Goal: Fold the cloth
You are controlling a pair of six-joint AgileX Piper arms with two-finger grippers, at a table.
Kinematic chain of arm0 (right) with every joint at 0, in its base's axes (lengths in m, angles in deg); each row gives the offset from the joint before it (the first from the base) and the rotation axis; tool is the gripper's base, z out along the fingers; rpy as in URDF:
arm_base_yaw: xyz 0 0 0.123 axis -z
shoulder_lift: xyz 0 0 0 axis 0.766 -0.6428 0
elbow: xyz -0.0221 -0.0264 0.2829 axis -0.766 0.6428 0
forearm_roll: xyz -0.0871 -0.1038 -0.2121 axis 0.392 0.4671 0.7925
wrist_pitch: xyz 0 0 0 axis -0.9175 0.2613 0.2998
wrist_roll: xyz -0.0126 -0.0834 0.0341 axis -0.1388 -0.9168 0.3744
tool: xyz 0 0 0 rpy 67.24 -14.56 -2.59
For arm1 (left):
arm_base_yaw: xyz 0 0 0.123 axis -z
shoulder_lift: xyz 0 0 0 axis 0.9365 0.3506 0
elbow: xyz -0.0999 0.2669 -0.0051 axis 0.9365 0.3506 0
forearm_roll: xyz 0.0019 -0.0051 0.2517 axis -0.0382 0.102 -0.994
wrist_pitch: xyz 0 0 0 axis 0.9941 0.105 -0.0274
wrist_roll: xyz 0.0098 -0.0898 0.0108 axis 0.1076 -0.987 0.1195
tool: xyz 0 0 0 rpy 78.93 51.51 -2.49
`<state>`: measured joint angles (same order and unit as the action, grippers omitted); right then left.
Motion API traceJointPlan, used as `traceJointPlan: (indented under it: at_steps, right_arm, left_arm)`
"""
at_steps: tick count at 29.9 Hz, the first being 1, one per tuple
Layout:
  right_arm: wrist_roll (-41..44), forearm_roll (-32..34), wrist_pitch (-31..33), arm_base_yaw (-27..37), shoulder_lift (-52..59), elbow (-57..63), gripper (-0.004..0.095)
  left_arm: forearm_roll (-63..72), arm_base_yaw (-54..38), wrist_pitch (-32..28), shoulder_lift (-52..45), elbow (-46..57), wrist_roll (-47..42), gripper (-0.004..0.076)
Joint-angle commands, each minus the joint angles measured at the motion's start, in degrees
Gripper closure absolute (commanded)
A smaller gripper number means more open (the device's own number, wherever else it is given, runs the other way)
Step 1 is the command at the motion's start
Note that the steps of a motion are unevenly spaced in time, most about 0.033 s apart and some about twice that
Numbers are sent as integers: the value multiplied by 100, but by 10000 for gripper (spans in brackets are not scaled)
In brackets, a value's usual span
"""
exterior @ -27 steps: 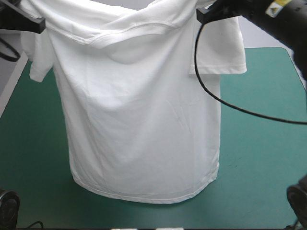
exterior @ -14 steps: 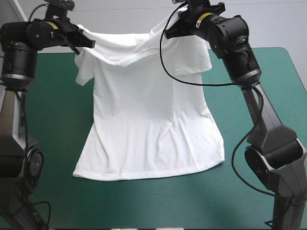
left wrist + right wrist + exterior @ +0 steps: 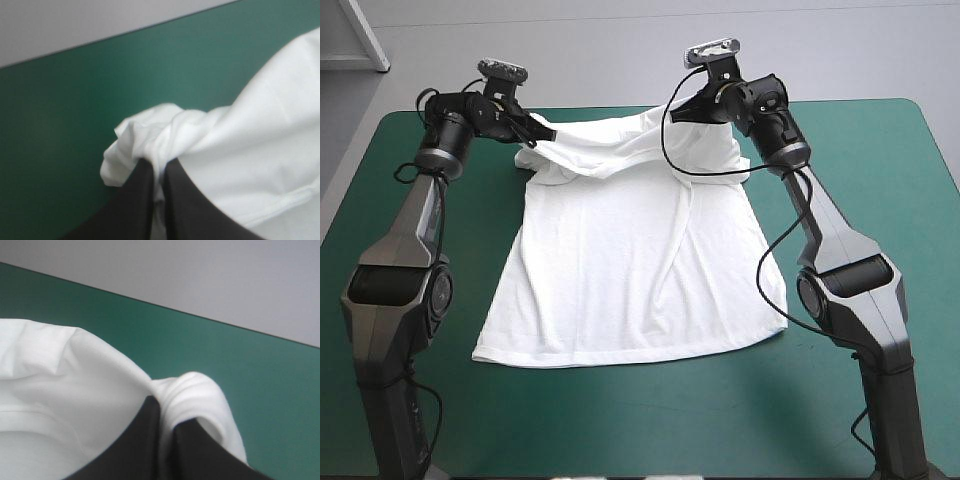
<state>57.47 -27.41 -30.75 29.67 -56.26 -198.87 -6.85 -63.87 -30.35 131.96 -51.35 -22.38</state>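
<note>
High view: I see the T-shirt [image 3: 630,270] lying on the teal-green table [image 3: 890,190]. Its hem is toward the near edge and the body is spread mostly flat, with a few long creases running up it. The shoulder end lies toward the far edge, bunched in loose folds between the two arms. The left gripper [image 3: 533,134] has hold of the shoulder on the left side, and the right gripper [image 3: 682,112] has hold of the shoulder on the right side. Both are raised, clearly above the table.

Left wrist view: I see the two black fingers [image 3: 135,200] drawn almost together, with a thin ridge of white fabric pinched between them. A small crumpled knot of cloth bulges just ahead of the tips, and the cover [image 3: 60,110] is beyond it.

Right wrist view: the fingers [image 3: 145,440] likewise stand all but closed on a fold of the T-shirt. A rounded roll of fabric sits beside the tips, and the collar seam is off to one side.
</note>
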Motion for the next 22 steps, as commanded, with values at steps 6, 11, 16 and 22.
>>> traceJointPlan:
  at_steps: [6, 11, 16, 22]
  right_arm:
    - [33, -50, -142, 70, 183, -164, 295]
    - [11, 236, 169, 70, 438, -164, 170]
    - [-207, 315, 987, 70, 999, -164, 172]
    - [-207, -63, 1927, 70, 1684, 100, 274]
  left_arm:
    - [242, 7, -124, 266, -150, -8, 281]
    - [-65, 7, -53, 158, -245, -8, 163]
    - [-65, 7, 716, -307, -609, -8, 163]
    - [-120, 7, 2024, -1092, -729, -140, 164]
